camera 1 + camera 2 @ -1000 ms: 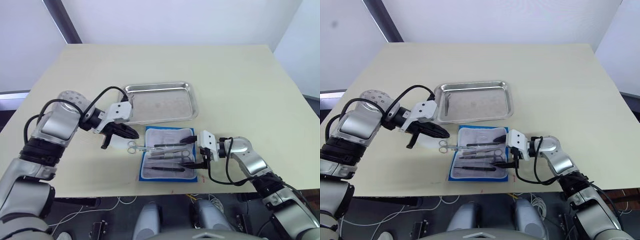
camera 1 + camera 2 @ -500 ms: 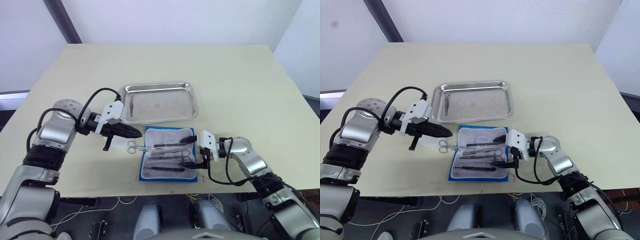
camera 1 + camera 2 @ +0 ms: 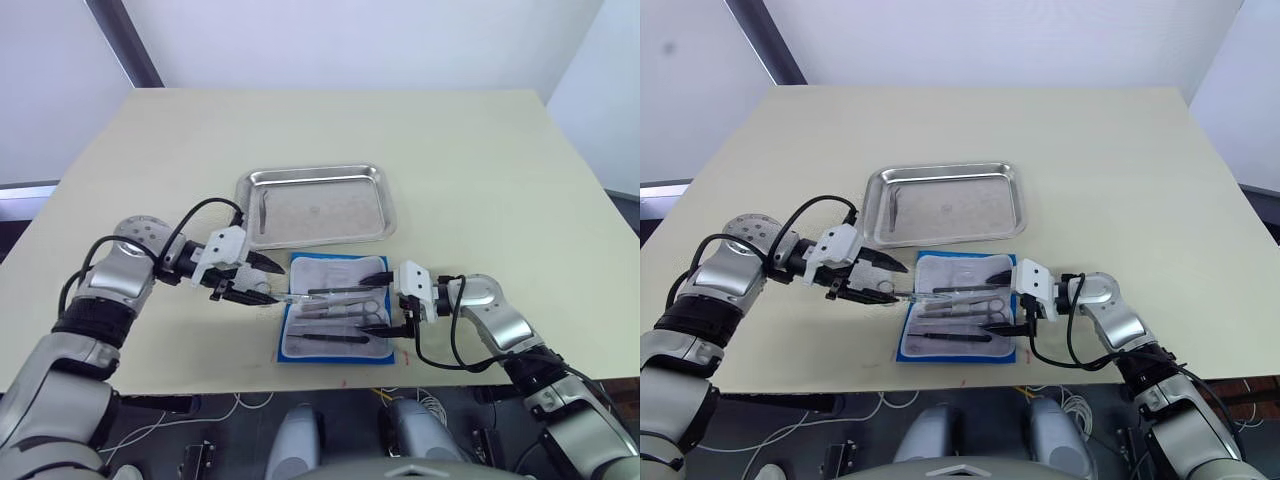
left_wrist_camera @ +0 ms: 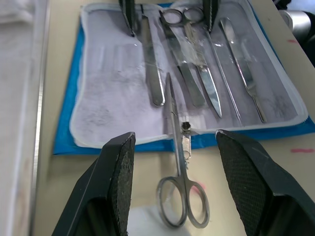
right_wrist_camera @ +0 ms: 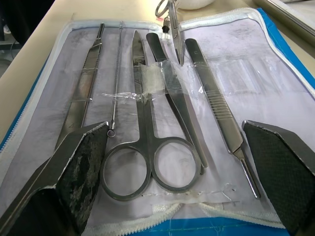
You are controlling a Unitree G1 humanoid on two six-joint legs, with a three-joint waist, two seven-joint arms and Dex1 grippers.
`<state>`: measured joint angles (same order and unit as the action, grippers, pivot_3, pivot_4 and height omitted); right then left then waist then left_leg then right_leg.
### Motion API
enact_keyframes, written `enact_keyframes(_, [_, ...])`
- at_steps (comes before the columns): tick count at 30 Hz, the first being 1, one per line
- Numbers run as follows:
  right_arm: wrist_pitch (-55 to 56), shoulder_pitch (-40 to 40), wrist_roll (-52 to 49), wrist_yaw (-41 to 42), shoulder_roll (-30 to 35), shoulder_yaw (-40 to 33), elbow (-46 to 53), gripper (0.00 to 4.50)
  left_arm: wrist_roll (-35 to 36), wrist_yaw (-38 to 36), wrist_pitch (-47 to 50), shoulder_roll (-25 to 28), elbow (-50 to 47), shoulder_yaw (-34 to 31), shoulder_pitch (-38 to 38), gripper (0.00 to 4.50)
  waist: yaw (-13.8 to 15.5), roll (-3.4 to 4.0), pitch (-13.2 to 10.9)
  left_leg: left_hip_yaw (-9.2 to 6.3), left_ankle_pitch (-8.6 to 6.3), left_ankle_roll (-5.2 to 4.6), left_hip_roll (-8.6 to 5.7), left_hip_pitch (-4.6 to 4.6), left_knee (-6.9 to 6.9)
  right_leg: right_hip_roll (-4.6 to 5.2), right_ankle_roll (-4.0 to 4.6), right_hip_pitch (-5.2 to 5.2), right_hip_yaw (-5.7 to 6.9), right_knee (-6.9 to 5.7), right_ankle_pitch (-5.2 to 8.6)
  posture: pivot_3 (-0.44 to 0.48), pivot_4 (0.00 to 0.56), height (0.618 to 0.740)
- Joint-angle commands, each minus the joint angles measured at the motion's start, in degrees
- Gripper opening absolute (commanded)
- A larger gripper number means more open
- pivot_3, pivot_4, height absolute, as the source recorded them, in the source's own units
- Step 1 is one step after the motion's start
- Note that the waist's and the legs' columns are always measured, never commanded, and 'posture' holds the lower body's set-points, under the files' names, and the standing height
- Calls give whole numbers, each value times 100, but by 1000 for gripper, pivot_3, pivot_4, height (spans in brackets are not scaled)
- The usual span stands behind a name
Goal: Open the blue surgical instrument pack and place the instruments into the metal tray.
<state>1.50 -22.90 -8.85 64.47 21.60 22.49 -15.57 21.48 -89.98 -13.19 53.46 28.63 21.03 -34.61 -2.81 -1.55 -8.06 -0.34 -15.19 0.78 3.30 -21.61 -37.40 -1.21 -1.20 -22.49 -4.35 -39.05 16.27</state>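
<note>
Since a second ago the left gripper (image 3: pixel 262 278) has dropped lower and spread its fingers wide, so that it now straddles the ring handles of a pair of scissors (image 4: pixel 180 189) lying half off the left edge of the blue surgical instrument pack (image 3: pixel 335 321), handles on the bare table (image 3: pixel 480 170) and tips on the lining. No lettering or label can be read on any item. Behind the pack, the metal tray (image 3: pixel 318 205) sits near it but apart, with one thin dark instrument (image 3: pixel 264 207) near its left wall and the rest of its floor bare. The pack lies open and flat near the table's front edge, its pale lining holding the instruments (image 5: pixel 147 123) side by side: ring-handled scissors, flat handled tools and a thin probe, some under clear tape. At the pack's right edge the right gripper (image 3: pixel 395 303) rests with its fingers wide apart, gripping nothing. Wide bare tabletop lies to the right and behind the tray.
</note>
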Motion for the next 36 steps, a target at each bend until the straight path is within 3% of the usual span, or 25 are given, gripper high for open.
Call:
enact_keyframes(1, [-305, 337, 619, -234, 70, 348, -676, 4500, 33, -252, -241, 10, 85, 43, 5, 2762, 0, 0, 0, -1, 0, 0, 0, 0, 0, 0, 1, 0, 1, 0, -1, 0, 150, 740])
enact_keyframes(33, [-311, 361, 613, -292, 66, 328, -665, 4500, -22, -252, -270, -283, 761, 160, 15, 2762, 0, 2, 2, 0, 0, 0, 0, 4, 0, -1, 2, 1, 0, -4, -1, 0, 150, 740])
enact_keyframes(36, [-314, 372, 614, -292, 78, 329, -650, 4500, -8, -252, -258, -305, 768, 144, 11, 2022, 0, 2, 2, 0, 0, 0, 0, 4, 0, -1, 2, 1, 0, -4, -1, 0, 150, 740])
